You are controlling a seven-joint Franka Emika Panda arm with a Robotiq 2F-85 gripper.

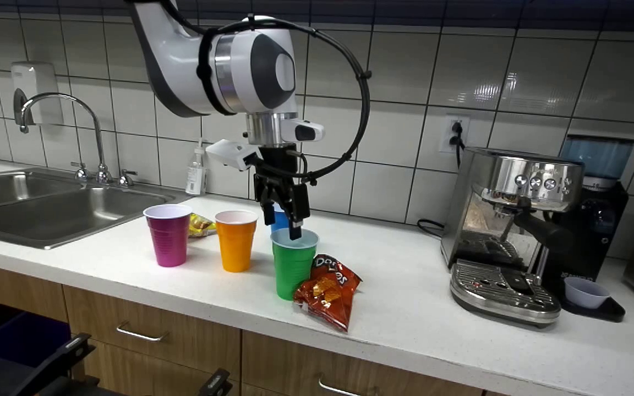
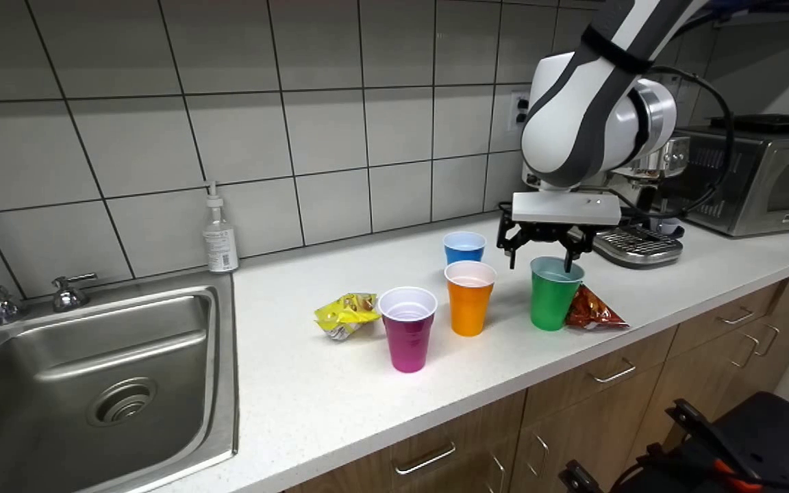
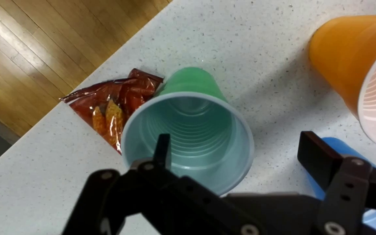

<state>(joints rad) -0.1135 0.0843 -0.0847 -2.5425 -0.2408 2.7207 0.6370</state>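
My gripper [image 1: 282, 223] points down with its jaws wide apart and nothing between them. In the wrist view, one of its fingers [image 3: 163, 150] overlaps the mouth of a green cup [image 3: 193, 80]; whether the tip dips below the rim I cannot tell. The opposite finger overlaps a blue cup [image 3: 341, 145], which stands behind. Against the green cup leans a red Doritos bag [image 1: 328, 289]. An orange cup [image 2: 470, 305] and a magenta cup [image 2: 409, 339] stand upright farther toward the sink. Behind the magenta cup lies a crumpled yellow packet [image 2: 346, 313].
The steel sink [image 2: 220, 383] is set into the counter, with a pump bottle [image 2: 220, 239] beside it. An espresso machine [image 1: 509, 236] and a boxy oven [image 2: 771, 178] occupy the far end. A tiled wall [image 1: 383, 132] bounds the back; drawers lie under the front edge.
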